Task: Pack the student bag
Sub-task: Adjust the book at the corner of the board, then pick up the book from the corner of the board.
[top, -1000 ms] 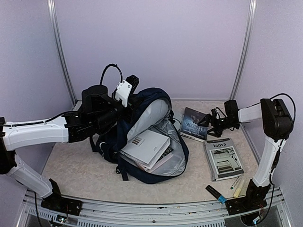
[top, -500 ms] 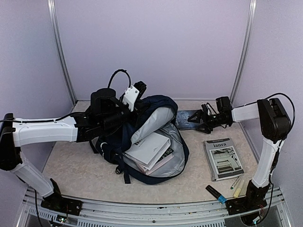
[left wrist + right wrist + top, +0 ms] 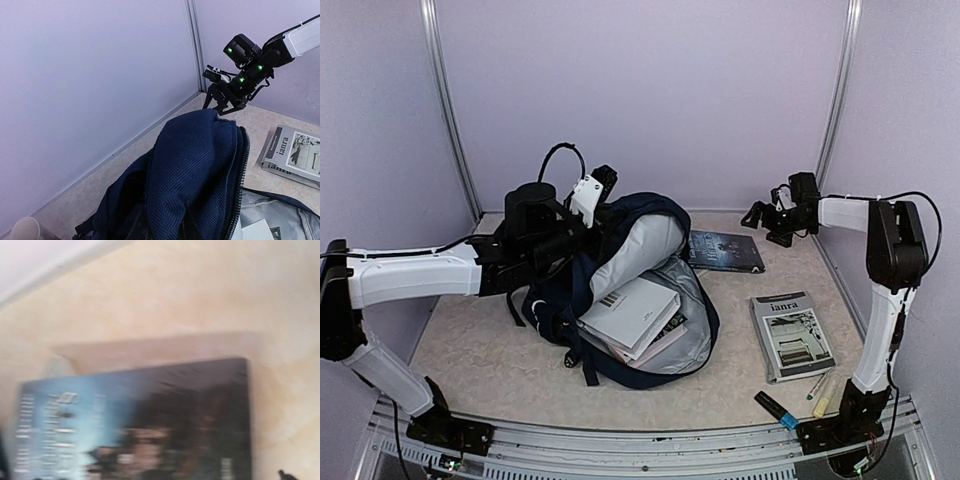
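Student bag [image 3: 665, 345] lies on its side at the middle of the counter [image 3: 480, 350], mouth open toward the right, grey lining exposed.

Top external view:
- A white book [image 3: 630, 315] rests partly inside the mouth.
- The left gripper [image 3: 604, 188] has its jaws closed on the upper rim and holds it lifted.
- The right gripper [image 3: 760, 215] hangs at the far right, jaws fully spread and empty, just beyond a dark book [image 3: 725, 250].
- A second book [image 3: 792, 335] and two markers [image 3: 775, 408] lie near the front right.

Left wrist view:
- Navy mesh fabric rises into a fold beside the zip. The pinch point itself sits at the frame's lower edge and is hard to make out.

Right wrist view:
- Blurred. Only the dark book's cover on the counter shows.

Handling, as a judgement:
- The fabric is soft and limp. The mouth will likely sag shut if the rim is released.
- Weight will grow with each book.
- Grip at the zip edge or the reinforced rim, not the loose lining.
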